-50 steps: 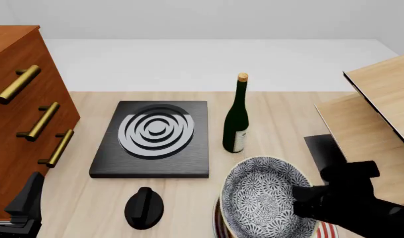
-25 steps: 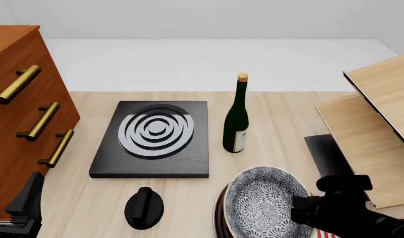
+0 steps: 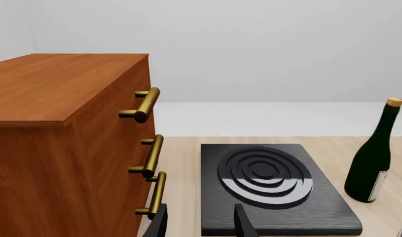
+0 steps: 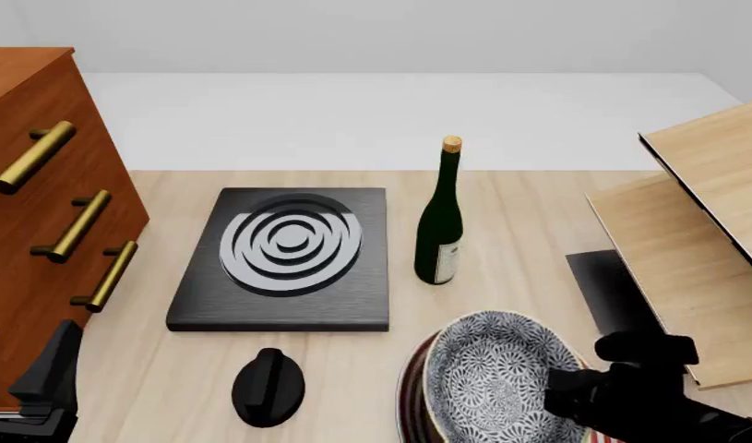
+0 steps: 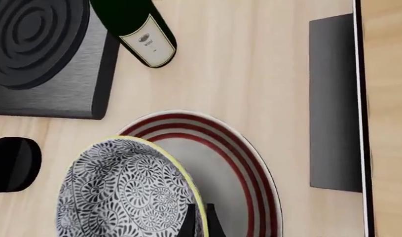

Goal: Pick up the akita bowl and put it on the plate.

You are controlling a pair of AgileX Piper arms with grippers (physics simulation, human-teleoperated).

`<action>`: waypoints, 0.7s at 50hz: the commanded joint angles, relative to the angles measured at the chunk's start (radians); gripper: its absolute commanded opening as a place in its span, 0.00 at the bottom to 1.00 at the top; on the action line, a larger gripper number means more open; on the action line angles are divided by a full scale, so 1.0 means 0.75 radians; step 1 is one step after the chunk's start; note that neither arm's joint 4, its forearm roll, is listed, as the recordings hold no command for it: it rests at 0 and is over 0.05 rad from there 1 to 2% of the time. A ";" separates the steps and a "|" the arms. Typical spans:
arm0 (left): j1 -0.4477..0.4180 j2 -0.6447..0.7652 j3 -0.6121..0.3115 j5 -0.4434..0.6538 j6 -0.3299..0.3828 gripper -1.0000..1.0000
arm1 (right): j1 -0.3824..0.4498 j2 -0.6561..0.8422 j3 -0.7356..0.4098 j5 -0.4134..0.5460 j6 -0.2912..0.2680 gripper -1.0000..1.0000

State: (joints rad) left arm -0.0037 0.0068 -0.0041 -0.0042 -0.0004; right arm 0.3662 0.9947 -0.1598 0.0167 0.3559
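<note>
Pinching the akita bowl (image 5: 125,190) by its rim, my right claw (image 5: 199,217) holds it tilted over the plate (image 5: 237,168). My left claw (image 3: 201,222) sits spread beside the drawers.

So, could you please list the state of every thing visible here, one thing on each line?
Blue-and-white floral akita bowl: tilted, held above the plate.
White red-ringed round plate: flat on the table, under the bowl.
Dark green glass wine bottle: upright, corked.
Black slab with white rings: lying flat.
Black knob: resting on the table.
Brown wooden cabinet: drawers closed.
Right gripper: shut on the bowl's rim.
Left gripper: open, holding nothing.
</note>
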 commanded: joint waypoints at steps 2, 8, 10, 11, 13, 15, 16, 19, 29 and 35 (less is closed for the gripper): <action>0.000 -0.001 -0.002 0.004 0.000 1.00 | -0.019 0.009 0.009 -0.006 -0.009 0.00; 0.000 -0.001 -0.002 0.004 0.000 1.00 | -0.018 -0.055 -0.021 0.068 -0.016 1.00; 0.000 0.001 -0.001 0.002 -0.001 1.00 | -0.021 -0.093 -0.039 0.110 -0.024 1.00; 0.000 0.000 -0.002 0.003 -0.001 1.00 | -0.023 -0.115 -0.050 0.136 -0.027 1.00; 0.000 0.001 -0.003 0.003 -0.001 1.00 | -0.028 -0.184 -0.087 0.217 -0.042 1.00; 0.000 0.003 -0.001 0.001 -0.001 1.00 | -0.028 -0.254 -0.130 0.305 -0.052 1.00; 0.000 0.003 -0.001 0.000 -0.001 1.00 | -0.027 -0.285 -0.148 0.340 -0.054 1.00; 0.000 0.002 -0.001 -0.001 0.000 1.00 | -0.032 -0.365 -0.208 0.447 -0.068 1.00; 0.000 0.001 0.000 -0.001 0.000 1.00 | -0.044 -0.548 -0.375 0.707 -0.114 1.00; 0.000 0.000 -0.002 0.002 0.000 1.00 | -0.050 -0.611 -0.435 0.793 -0.127 1.00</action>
State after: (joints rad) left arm -0.0039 0.0078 -0.0046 -0.0043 -0.0005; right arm 0.3357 0.6409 -0.3984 0.4700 0.2830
